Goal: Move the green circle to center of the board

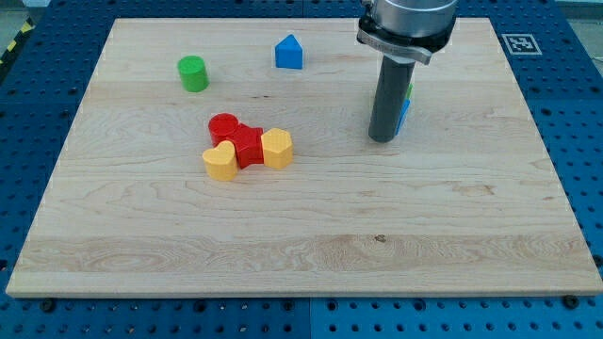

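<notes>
Nearest you, left of the middle of the wooden board (311, 245), sits a tight cluster: a yellow heart block (220, 161), a yellow hexagon block (277, 148), and two red blocks (236, 137) touching them from behind. Right of centre, my tip (382, 139) rests on the board, hiding most of a blue block (404, 115) and a green sliver (409, 91); you have no claw here, just the rod. Farthest back, the blue house-shaped block (289, 53), and the green circle (193, 73) at upper left, well apart from my tip.

Green circle (192, 73), blue pointed block (289, 53), red (236, 137) and yellow (277, 149) blocks, pale wood-grain board (311, 235).
</notes>
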`<state>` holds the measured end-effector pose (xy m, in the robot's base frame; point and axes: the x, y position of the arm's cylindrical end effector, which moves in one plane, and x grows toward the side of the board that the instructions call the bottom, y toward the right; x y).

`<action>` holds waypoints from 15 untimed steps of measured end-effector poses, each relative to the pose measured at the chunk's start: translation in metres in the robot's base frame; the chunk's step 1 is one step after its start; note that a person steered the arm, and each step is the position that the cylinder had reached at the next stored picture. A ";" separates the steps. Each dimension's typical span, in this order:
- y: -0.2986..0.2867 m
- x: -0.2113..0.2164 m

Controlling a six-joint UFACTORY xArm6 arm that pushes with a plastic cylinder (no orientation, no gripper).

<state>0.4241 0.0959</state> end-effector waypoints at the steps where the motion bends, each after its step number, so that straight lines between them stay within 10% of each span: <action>1: 0.006 -0.003; 10: -0.337 -0.082; 15: -0.282 -0.102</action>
<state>0.3225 -0.1865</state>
